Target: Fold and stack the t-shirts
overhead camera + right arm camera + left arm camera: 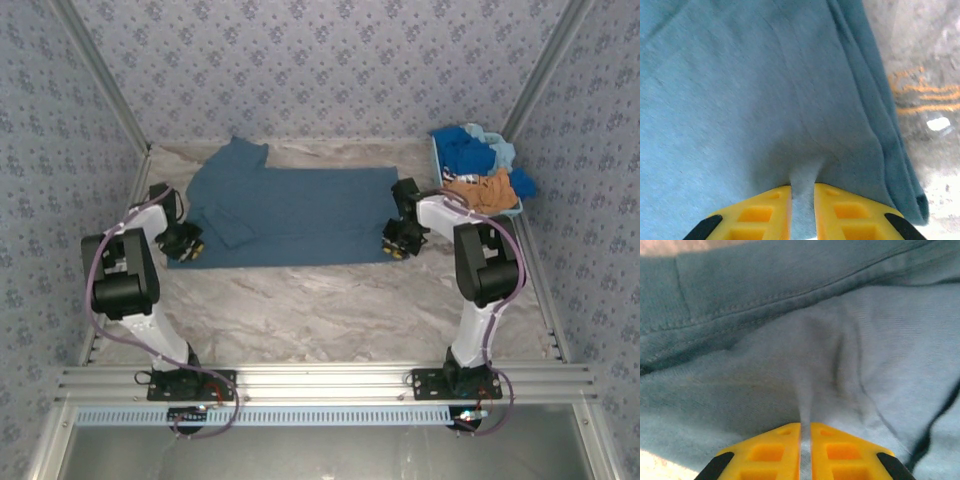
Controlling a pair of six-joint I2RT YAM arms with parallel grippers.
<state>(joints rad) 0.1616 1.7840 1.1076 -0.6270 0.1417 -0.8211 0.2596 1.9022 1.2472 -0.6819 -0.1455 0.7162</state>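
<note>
A dusty slate-blue t-shirt (290,215) lies spread flat across the far half of the table, one sleeve folded over at its left end. My left gripper (186,246) sits at the shirt's front left corner. In the left wrist view its yellow jaws (806,426) are nearly shut just above the cloth (865,340). My right gripper (397,247) is at the front right corner. There its jaws (803,189) are part open over the same shirt (740,100) near the hem. A bright blue t-shirt (462,148), a light blue one (500,152) and an orange-brown one (480,190) lie bundled at the back right.
A light-blue plastic basket (436,165) at the back right holds the bundled shirts. The marble tabletop (330,310) stretches bare between the shirt and the arm bases. Patterned walls and metal frame rails enclose the table on three sides.
</note>
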